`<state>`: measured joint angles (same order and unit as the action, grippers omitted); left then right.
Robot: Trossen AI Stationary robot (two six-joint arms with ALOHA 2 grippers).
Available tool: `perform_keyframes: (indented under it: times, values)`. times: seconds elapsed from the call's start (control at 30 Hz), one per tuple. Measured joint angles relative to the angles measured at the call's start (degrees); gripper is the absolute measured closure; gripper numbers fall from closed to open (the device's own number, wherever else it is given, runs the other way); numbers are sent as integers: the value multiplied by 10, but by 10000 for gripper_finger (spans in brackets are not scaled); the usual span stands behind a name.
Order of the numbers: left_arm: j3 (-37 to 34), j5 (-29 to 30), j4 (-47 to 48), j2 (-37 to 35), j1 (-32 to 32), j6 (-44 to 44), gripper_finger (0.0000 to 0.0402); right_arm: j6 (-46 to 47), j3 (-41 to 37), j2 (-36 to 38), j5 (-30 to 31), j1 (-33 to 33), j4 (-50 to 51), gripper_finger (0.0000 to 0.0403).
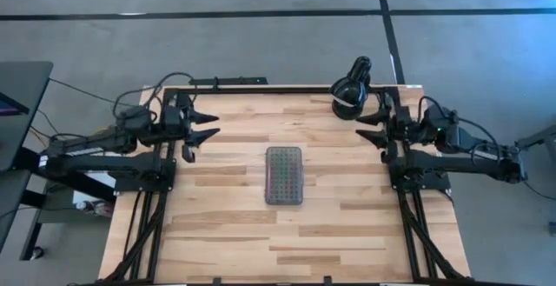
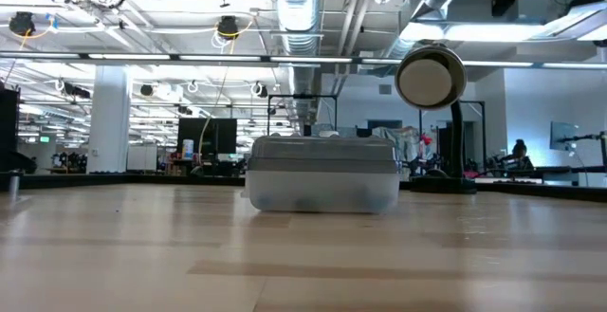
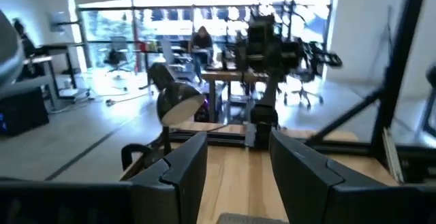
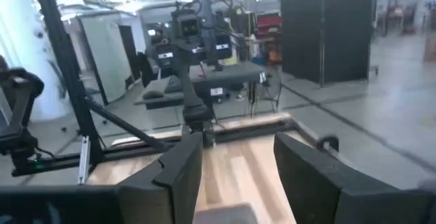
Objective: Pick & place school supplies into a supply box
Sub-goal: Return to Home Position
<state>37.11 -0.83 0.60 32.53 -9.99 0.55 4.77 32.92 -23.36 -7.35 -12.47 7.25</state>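
We look straight down on a rectangular tabletop (image 1: 226,225) of pale wooden planks laid in staggered strips, framed by thin black rails.

Two dark jointed arms flank it. The left arm (image 1: 95,147) lies along the edge at 9 o'clock and the right arm (image 1: 469,151) along the edge at 3 o'clock. Both are pulled back, with trailing cables.

A black desk lamp (image 1: 349,90) with a round head stands at about 1 o'clock, by the far edge of the tabletop and just beside the right arm's tip.

The supply box (image 1: 284,176) sits alone at the centre of the tabletop, well apart from both arms. It is a small rectangular case with rounded corners, its long side running from 12 to 6 o'clock. Its grey lid has a dotted texture and is on. From table height its walls look like cloudy clear plastic, and we cannot tell what is inside.

The left claw (image 1: 211,124) hangs at about 10 o'clock from the box, its two pointed dark fingers spread apart, gripping nothing.

The right claw (image 1: 365,112) hangs at about 2 o'clock from the box, fingers likewise parted and empty.
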Motion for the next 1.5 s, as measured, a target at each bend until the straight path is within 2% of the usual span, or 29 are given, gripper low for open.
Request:
perform_keyframes:
  times: [0.23, 0.37, 0.5, 0.63, 0.87, 1.1, 1.3, 1.4, 1.5]
  values:
    - [-157, 47, -147, -68, 14, -48, 246, 58, -90, 76, 15, 20, -39, 226]
    - [-198, 71, -145, -123, 28, -64, 246, 76, -125, 150, 59, 35, -30, 226]
    - [-208, 91, -122, -181, 51, -58, 246, 92, -160, 230, 64, 45, -17, 226]
    - [-209, 121, -68, -224, 75, -56, 246, 114, -182, 229, 77, 50, 1, 226]
    - [-219, 152, -27, -265, 111, -58, 246, 130, -218, 232, 77, 50, -50, 226]
    - [-302, 162, -89, -325, 142, -72, 246, 137, -221, 232, 77, 50, -26, 226]
    - [-327, 166, -108, -324, 149, -85, 246, 163, -279, 232, 78, 70, -103, 226]
    - [-339, 167, -109, -324, 154, -96, 246, 177, -317, 232, 97, 91, -150, 226]
    - [-362, 171, -140, -325, 161, -99, 246, 185, -325, 232, 121, 112, -148, 226]
